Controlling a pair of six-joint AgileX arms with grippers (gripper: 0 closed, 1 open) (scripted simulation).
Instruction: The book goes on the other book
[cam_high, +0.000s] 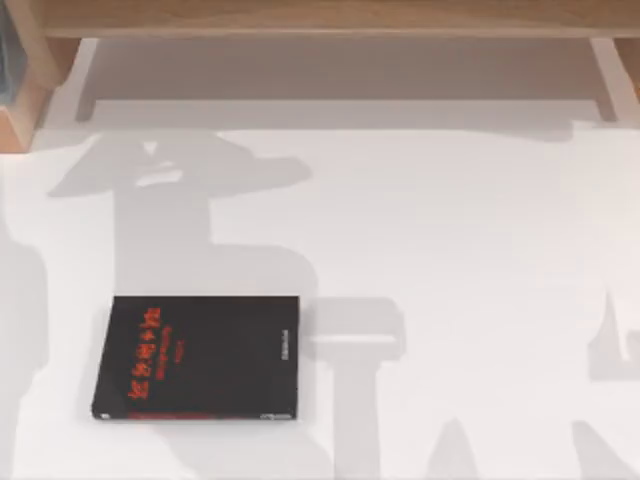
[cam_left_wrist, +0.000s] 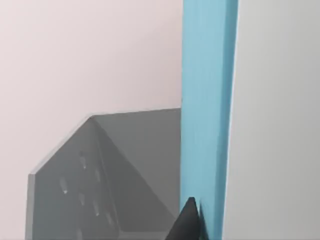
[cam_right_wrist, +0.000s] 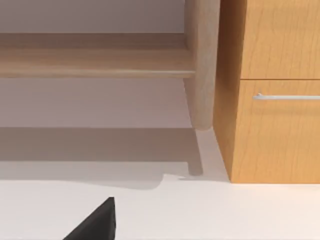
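The other book, thin and black with red lettering, lies flat on the white table at the lower left of the top view. The book stands upright close in front of the left wrist camera, its turquoise cover seen almost edge-on with a pale surface beside it. My left gripper shows as a dark tip right against that turquoise cover. A dark tip of my right gripper hangs over bare white table, apart from both books.
A grey angled holder stands beside the turquoise book. A wooden shelf runs along the table's far edge, with a round post and a drawer cabinet with a metal handle. Arm shadows fall across the table.
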